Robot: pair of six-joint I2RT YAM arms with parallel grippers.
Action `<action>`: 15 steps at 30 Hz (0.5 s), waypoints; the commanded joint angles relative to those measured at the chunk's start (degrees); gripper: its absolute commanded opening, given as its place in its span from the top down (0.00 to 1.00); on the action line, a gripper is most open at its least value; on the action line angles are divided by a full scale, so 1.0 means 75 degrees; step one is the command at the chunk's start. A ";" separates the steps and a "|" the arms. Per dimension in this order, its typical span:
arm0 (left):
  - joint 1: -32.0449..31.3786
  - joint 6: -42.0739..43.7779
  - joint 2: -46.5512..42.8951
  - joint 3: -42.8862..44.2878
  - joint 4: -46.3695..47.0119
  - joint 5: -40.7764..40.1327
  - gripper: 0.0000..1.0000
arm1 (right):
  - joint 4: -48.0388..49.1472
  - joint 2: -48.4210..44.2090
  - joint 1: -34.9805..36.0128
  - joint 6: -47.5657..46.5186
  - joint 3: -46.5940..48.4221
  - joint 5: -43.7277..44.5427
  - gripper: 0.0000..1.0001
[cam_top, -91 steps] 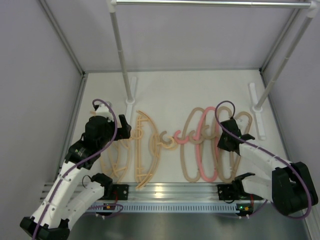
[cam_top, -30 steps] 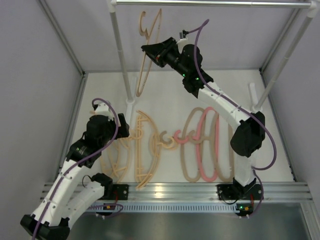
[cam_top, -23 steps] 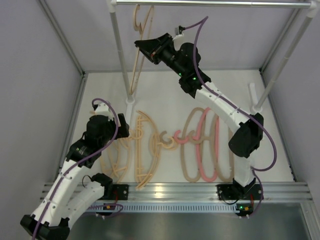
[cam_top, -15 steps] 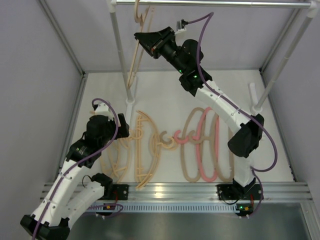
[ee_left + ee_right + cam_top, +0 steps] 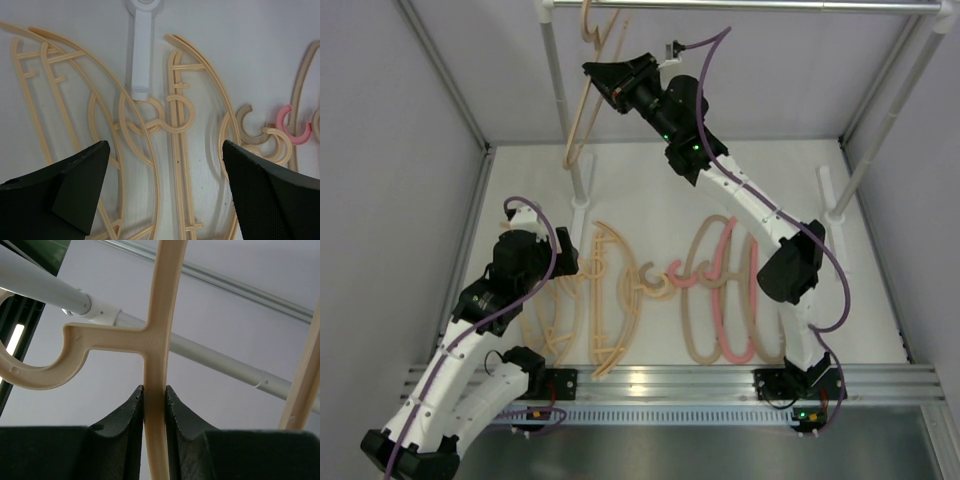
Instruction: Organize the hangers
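**Ana:** What's nearest me?

**Me:** My left gripper (image 5: 164, 150) hangs low with its jaws spread wide above the peach-tan hangers (image 5: 176, 165). They are thin and crossbarred, lying flat on the white table (image 5: 260, 50) with hooks linked. To their right are plain beige hangers (image 5: 240, 120) and a pink hanger (image 5: 280, 124).

**Ana:** And farther out?

**Me:** Open tabletop. My right gripper (image 5: 154, 390) pinches the smooth stem of the raised hanger (image 5: 161, 290). Its hook is at the metal rail (image 5: 750, 7) by the left pole (image 5: 558, 90). I can't tell if it's seated.

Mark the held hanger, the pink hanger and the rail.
held hanger (image 5: 155, 362), right wrist view, stem below the hook
pink hanger (image 5: 281, 122), left wrist view, hook curve
rail (image 5: 750, 7), top external view, middle span
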 commanded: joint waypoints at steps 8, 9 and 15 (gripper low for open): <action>-0.0008 0.0001 -0.0114 0.0069 0.0289 -0.0049 0.02 | -0.0254 0.0440 -0.0014 0.0169 0.1038 0.0365 1.00; -0.0009 -0.0010 -0.0114 0.0069 0.0289 -0.0049 0.02 | -0.0254 0.0498 -0.0014 0.0192 0.1049 0.0388 1.00; -0.0008 -0.0010 -0.0114 0.0069 0.0289 -0.0060 0.02 | -0.0219 0.0604 -0.0061 0.0298 0.1073 0.0552 1.00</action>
